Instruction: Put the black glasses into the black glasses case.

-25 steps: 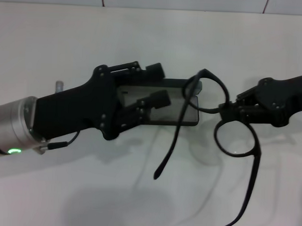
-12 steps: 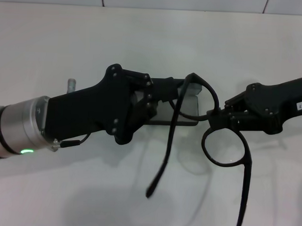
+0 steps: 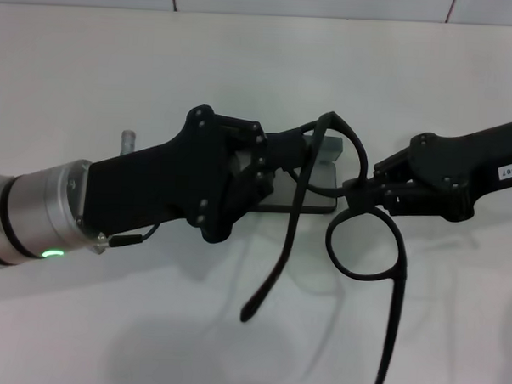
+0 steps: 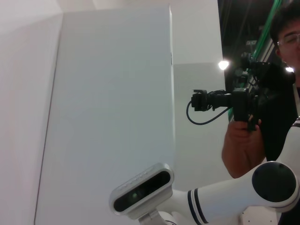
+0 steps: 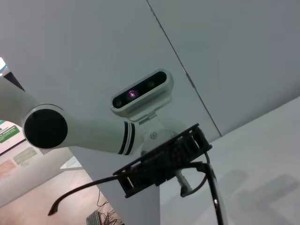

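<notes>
In the head view my right gripper (image 3: pixel 359 193) is shut on the bridge of the black glasses (image 3: pixel 363 245) and holds them above the table. One lens ring hangs just over the right end of the black glasses case (image 3: pixel 316 179). The other ring and both unfolded temple arms point towards the front edge. My left gripper (image 3: pixel 270 163) lies over the case and hides most of it, so only the grey-lined right end shows. In the right wrist view the glasses (image 5: pixel 215 193) show with a temple arm running off either side.
The white table (image 3: pixel 244 64) runs back to a tiled wall. The left wrist view shows only a white wall panel (image 4: pixel 112 93), my right wrist camera (image 4: pixel 140 190) and a person holding a black jointed device. My left wrist camera shows in the right wrist view (image 5: pixel 140 91).
My right gripper has carried the glasses left, closer to the case. My left gripper has moved right along the case and now covers more of it.
</notes>
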